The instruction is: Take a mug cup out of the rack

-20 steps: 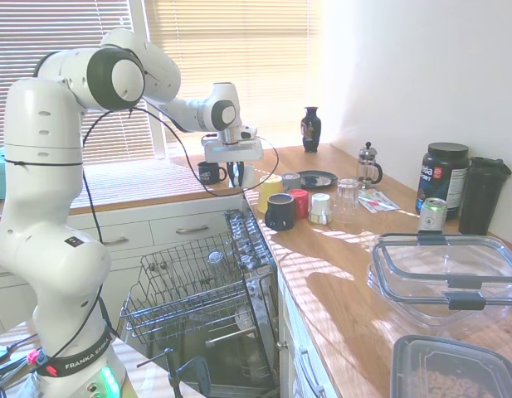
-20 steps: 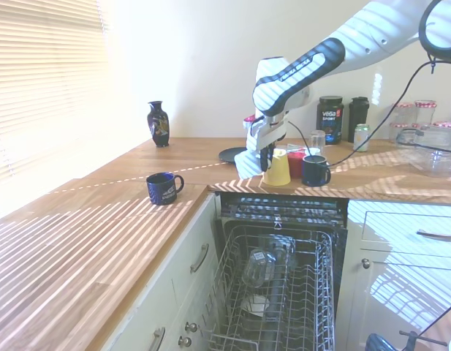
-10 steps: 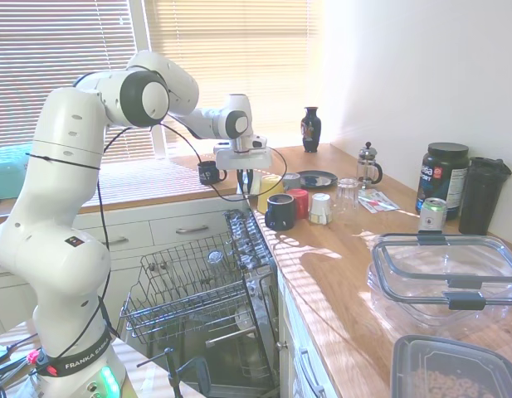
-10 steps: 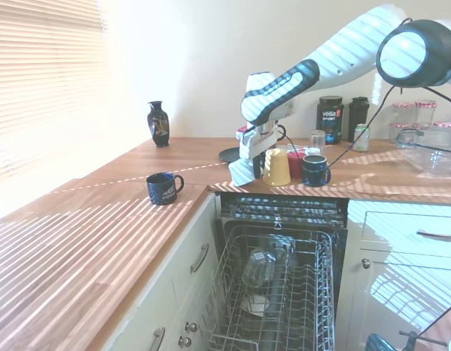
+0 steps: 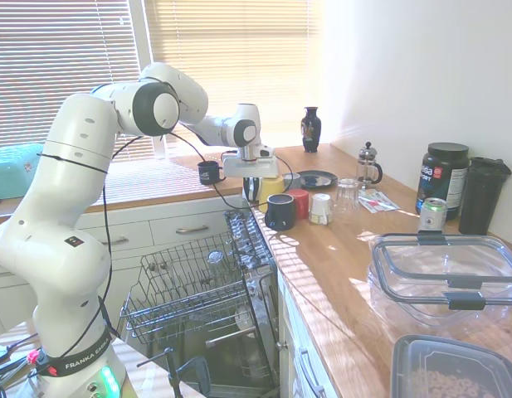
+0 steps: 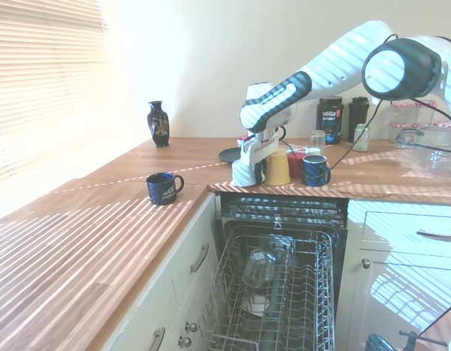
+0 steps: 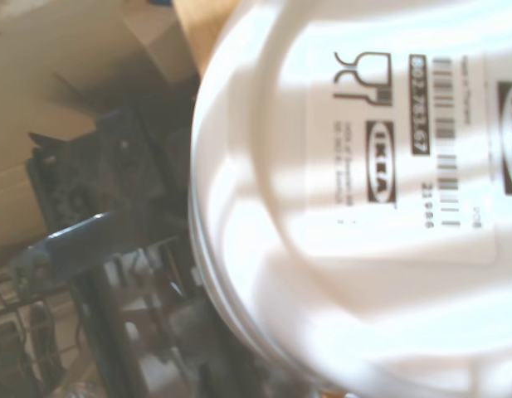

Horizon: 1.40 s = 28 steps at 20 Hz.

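The mug cup [image 6: 241, 175] is small, white and held upside down, its base with a printed label filling the wrist view [image 7: 363, 207]. My gripper [image 6: 256, 170] is shut on it, low over the wooden counter's front edge, right beside a yellow cup [image 6: 277, 167]. The mug cup touches the counter. In the first exterior view my gripper [image 5: 252, 187] hangs just above the counter corner. The rack [image 6: 232, 292], a grey wire basket, is pulled out of the open dishwasher below; it holds glasses [image 5: 214, 261].
Near the yellow cup [image 5: 270, 189] stand a dark mug [image 5: 280, 211], a red cup [image 5: 299, 201], a glass and a French press [image 5: 368, 166]. A navy mug [image 6: 164, 187] sits alone on the left counter, a vase [image 6: 158, 123] at the back. Clear lidded containers [image 5: 446, 274] are nearer.
The arm has come down and across with the mug cup, from above the counter to low beside the yellow cup.
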{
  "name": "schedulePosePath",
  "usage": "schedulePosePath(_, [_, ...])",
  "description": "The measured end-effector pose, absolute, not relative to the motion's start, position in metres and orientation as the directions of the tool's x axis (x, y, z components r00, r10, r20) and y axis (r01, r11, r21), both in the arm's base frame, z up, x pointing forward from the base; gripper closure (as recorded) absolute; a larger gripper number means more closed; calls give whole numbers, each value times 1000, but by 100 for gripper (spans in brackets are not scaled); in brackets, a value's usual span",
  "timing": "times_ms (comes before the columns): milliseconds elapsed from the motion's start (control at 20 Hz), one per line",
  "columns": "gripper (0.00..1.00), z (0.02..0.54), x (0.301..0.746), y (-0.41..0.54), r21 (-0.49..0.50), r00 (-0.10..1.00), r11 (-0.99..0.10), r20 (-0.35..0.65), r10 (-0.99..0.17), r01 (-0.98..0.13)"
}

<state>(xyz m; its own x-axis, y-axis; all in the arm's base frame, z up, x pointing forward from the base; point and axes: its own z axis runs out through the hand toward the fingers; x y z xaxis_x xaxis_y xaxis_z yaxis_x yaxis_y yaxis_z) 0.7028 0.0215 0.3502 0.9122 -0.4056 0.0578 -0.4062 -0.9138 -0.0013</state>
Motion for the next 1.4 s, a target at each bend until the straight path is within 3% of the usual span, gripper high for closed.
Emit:
schedulePosePath(50, [100,350,703,17,-1,911,-912,55,-410,-410])
schedulePosePath(100, [0,350,704,14,0,909,-910,54,-413,-414])
schedulePosePath(1100, [0,352,705,29,7,873,-874,36,-486,-486])
schedulePosePath(1400, [0,387,694,34,-9,860,-862,74,-506,-506])
